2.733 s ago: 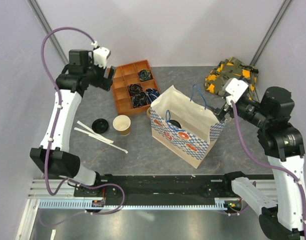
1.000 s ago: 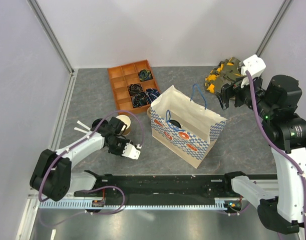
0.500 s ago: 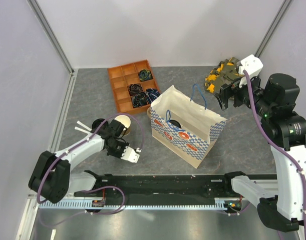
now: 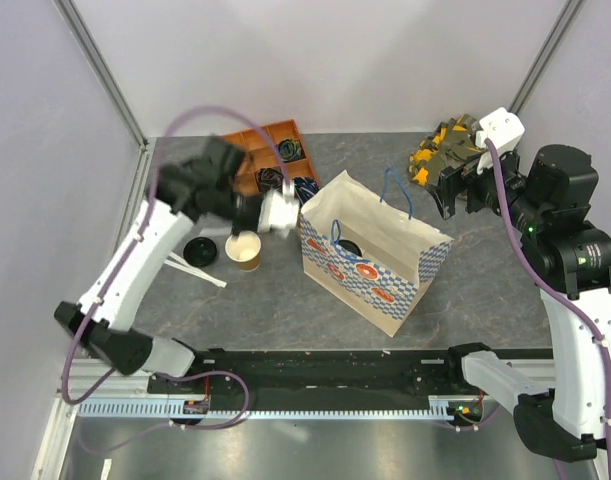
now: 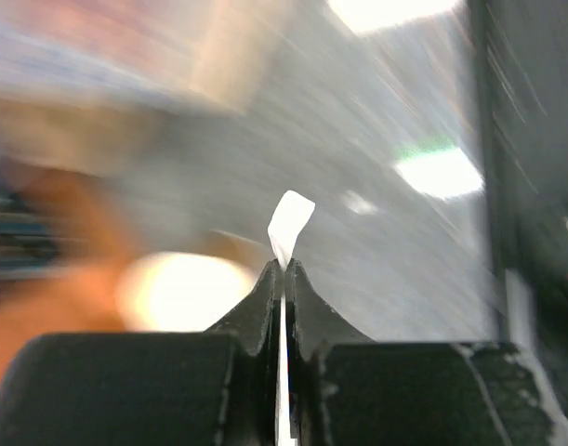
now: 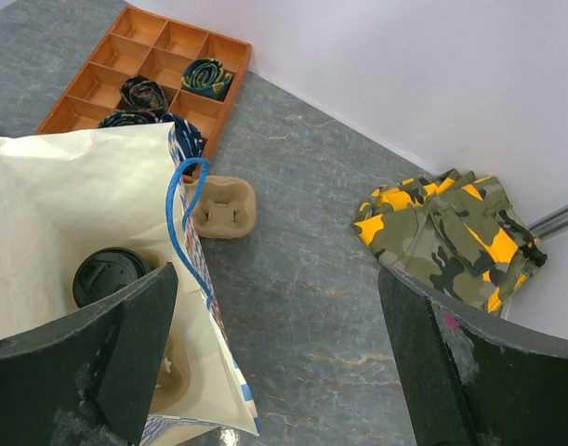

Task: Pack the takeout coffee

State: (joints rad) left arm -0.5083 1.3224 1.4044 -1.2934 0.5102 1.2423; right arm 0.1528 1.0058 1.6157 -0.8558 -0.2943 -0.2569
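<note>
Left arm (image 4: 135, 262): held raised with the elbow high and the forearm reached out to the right; it is blurred in the top view. Left gripper (image 5: 283, 269): fingers pressed together, with a thin white strip (image 5: 291, 221) pinched between them. Right arm (image 4: 577, 330): held upright, wrist bent forward. Right gripper (image 6: 276, 279): fingers spread wide apart.

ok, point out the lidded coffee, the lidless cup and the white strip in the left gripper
lidded coffee (image 6: 108, 274): right wrist view, middle of its black lid.
lidless cup (image 4: 244, 245): top external view, the cream inside of its mouth.
white strip (image 5: 291, 221): left wrist view, its free upper end.
</note>
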